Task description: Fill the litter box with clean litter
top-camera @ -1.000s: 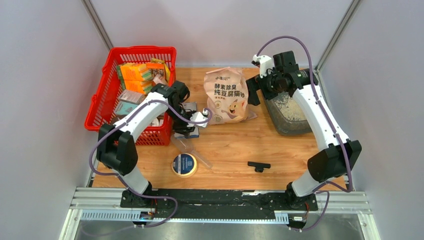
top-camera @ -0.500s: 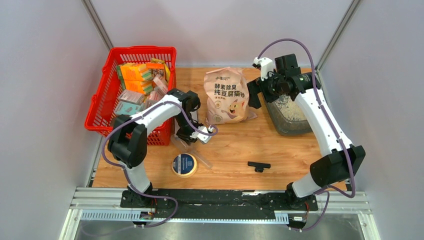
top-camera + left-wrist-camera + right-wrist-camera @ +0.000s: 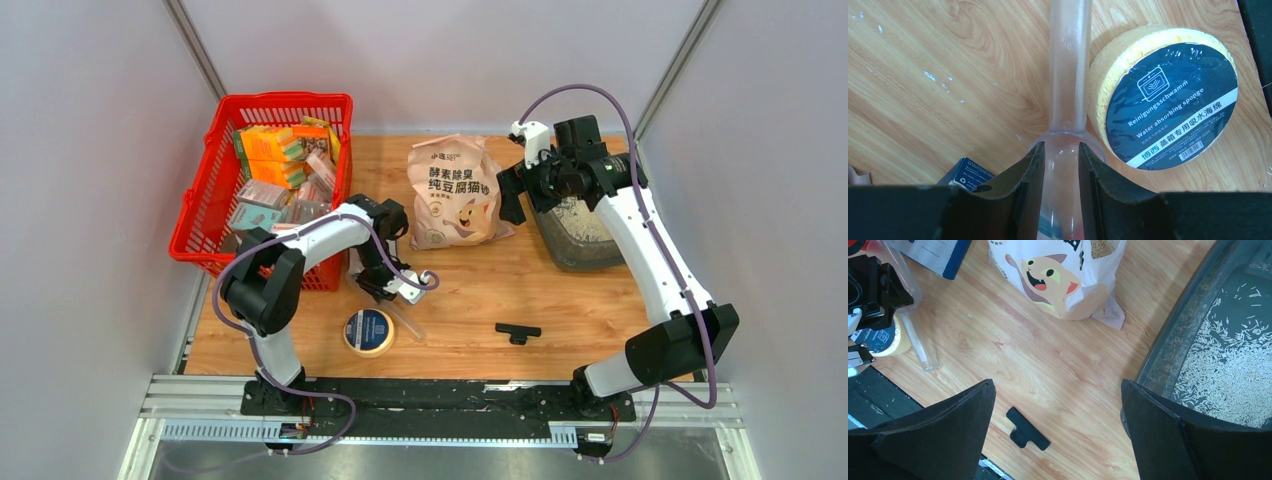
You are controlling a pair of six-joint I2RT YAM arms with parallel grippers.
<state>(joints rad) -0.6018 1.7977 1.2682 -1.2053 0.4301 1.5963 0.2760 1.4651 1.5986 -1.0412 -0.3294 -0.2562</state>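
Observation:
The dark grey litter box (image 3: 556, 243) sits at the table's right edge with a thin layer of pale clean litter (image 3: 586, 219) inside; it also shows in the right wrist view (image 3: 1175, 335) with litter (image 3: 1233, 365). The pink litter bag (image 3: 452, 195) lies left of it, its mouth open with granules showing (image 3: 1100, 246). My right gripper (image 3: 511, 195) (image 3: 1056, 382) is open and empty, held above the table between bag and box. My left gripper (image 3: 386, 284) (image 3: 1061, 150) is part open over a clear plastic scoop (image 3: 1070, 65) lying on the table.
A round yellow sponge with a blue label (image 3: 368, 330) (image 3: 1168, 100) lies against the scoop. A black T-shaped piece (image 3: 517, 332) (image 3: 1028, 429) lies near the front. A red basket of packets (image 3: 212, 196) stands at the left. A blue box (image 3: 965, 172) lies under the left gripper.
My left gripper has moved from beside the basket toward the front and come down onto the clear scoop. My right arm has shifted slightly toward the front.

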